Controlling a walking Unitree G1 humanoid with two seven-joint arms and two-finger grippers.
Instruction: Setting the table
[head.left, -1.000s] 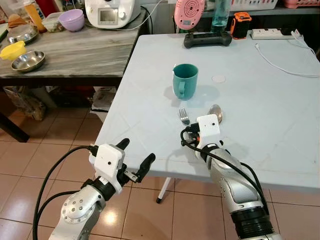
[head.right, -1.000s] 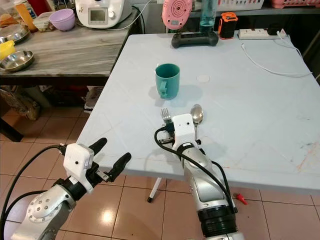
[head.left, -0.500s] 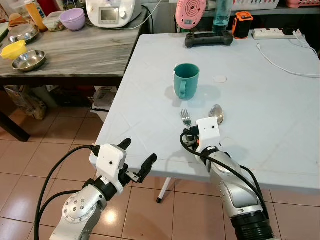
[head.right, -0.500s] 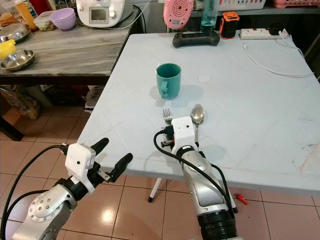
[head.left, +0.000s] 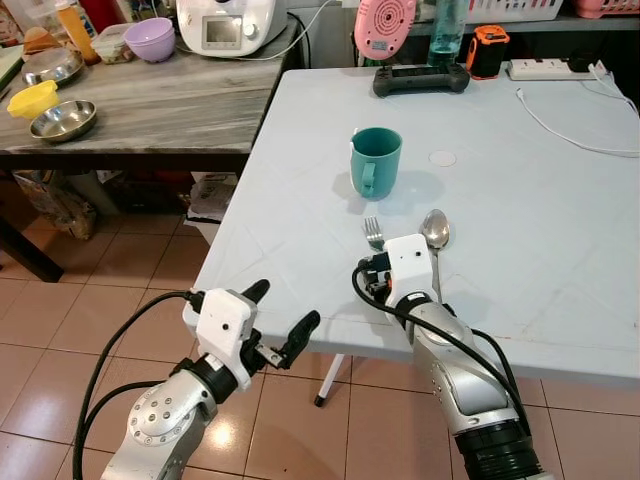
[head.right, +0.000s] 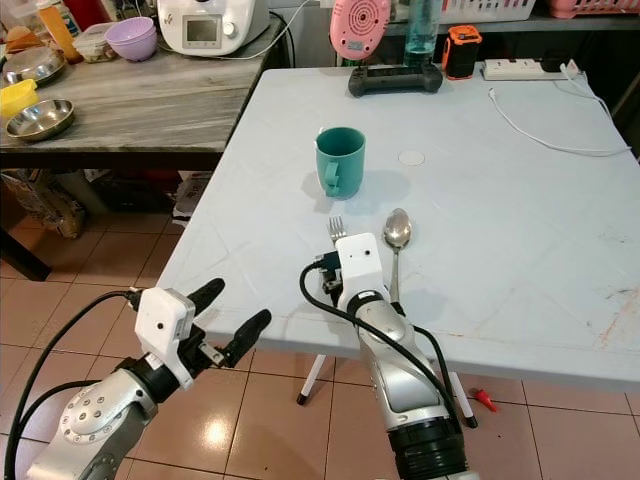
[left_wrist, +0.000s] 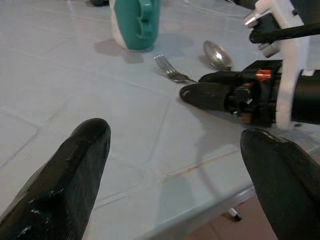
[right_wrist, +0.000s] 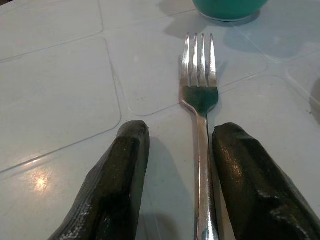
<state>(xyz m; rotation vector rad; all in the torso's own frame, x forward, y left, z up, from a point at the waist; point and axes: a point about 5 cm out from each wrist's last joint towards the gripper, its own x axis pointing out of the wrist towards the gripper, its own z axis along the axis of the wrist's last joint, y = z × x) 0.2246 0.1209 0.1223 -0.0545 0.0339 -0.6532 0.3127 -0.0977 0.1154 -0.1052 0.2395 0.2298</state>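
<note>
- The right gripper (right_wrist: 172, 180) rests at the handle of the silver metal fork (right_wrist: 199, 95) by the pale blue table's (head.left: 560, 250) near edge, fingers parted, gripping nothing.
- Fork looks placed beside the silver spoon (head.left: 434, 229).
- The left gripper (head.left: 282, 312) hangs spread wide, empty.

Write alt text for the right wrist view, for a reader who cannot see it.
A silver fork lies flat on a pale table between the right gripper's two open black fingers, its handle against one finger. Its prongs point toward the base of a teal mug.
</note>
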